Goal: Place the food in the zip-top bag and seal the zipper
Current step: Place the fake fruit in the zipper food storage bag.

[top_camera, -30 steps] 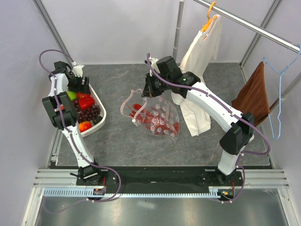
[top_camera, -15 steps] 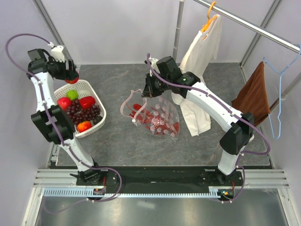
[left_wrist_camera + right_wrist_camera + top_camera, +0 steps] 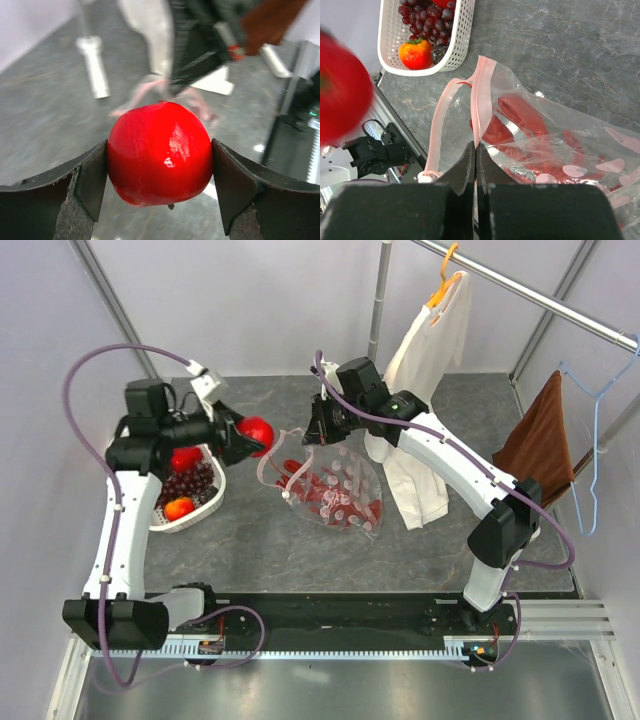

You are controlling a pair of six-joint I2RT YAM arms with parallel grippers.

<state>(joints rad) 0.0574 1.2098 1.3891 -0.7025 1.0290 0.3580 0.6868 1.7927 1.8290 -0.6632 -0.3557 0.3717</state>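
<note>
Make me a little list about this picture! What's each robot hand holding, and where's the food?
Left jaws: shut on shiny red toy apple, near the bag's mouth
Right jaws: shut on thin pink zipper strip of clear dotted plastic bag
Inside bag: red toy chilli peppers
White mesh basket: orange toy fruit, dark purple grapes

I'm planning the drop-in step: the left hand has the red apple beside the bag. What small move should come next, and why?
Probably carry the red apple a little further right and lower it into the zip-top bag's mouth. The left hand grips the apple just beside that opening, and the right hand pinches the pink zipper strip, holding the mouth lifted open.
</note>
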